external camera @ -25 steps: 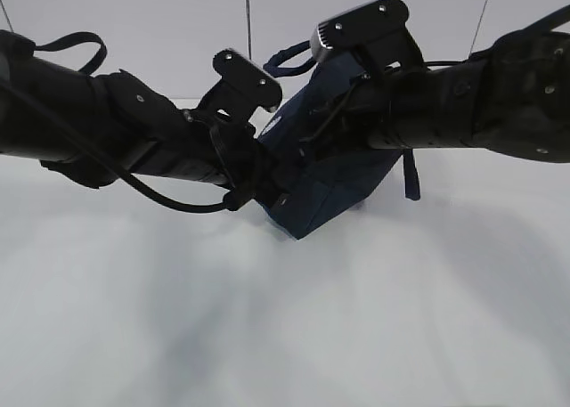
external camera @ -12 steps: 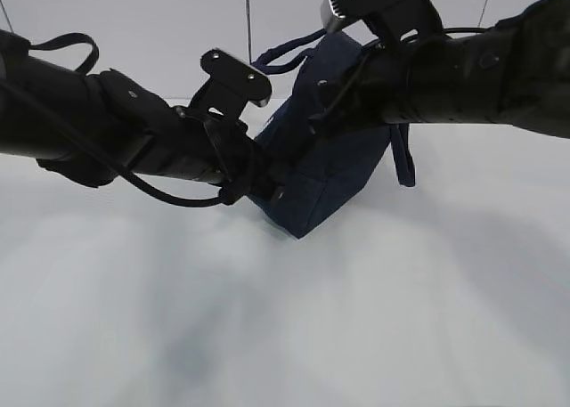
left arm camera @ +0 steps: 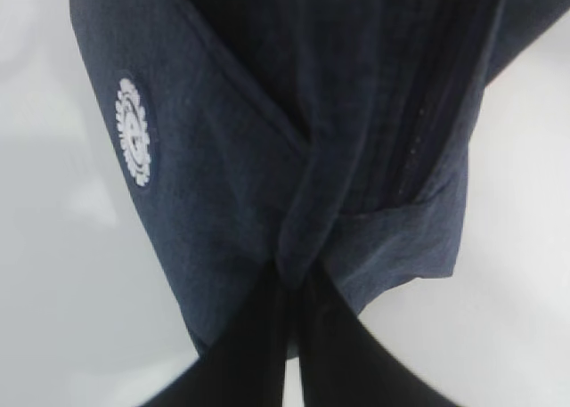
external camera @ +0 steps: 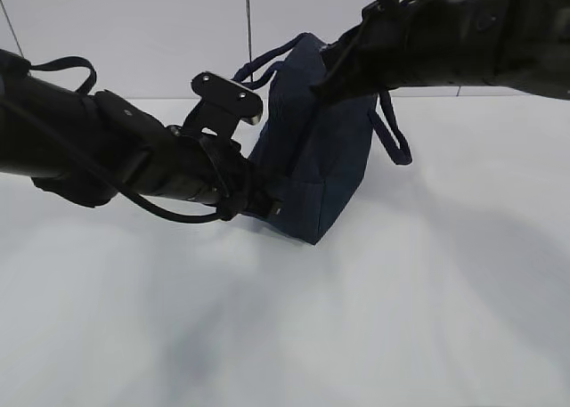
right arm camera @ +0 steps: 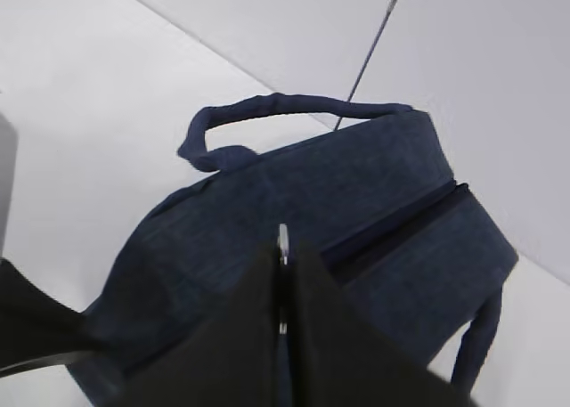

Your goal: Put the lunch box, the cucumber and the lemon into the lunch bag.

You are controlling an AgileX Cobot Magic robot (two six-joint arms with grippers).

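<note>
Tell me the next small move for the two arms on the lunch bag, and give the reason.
Probably the right gripper should keep drawing the metal zipper pull along the zipper while the left gripper holds its pinch on the lunch bag. The zipper looks partly open in the left wrist view, and no lunch box, cucumber or lemon is in view, so whether anything is packed cannot be told.
</note>
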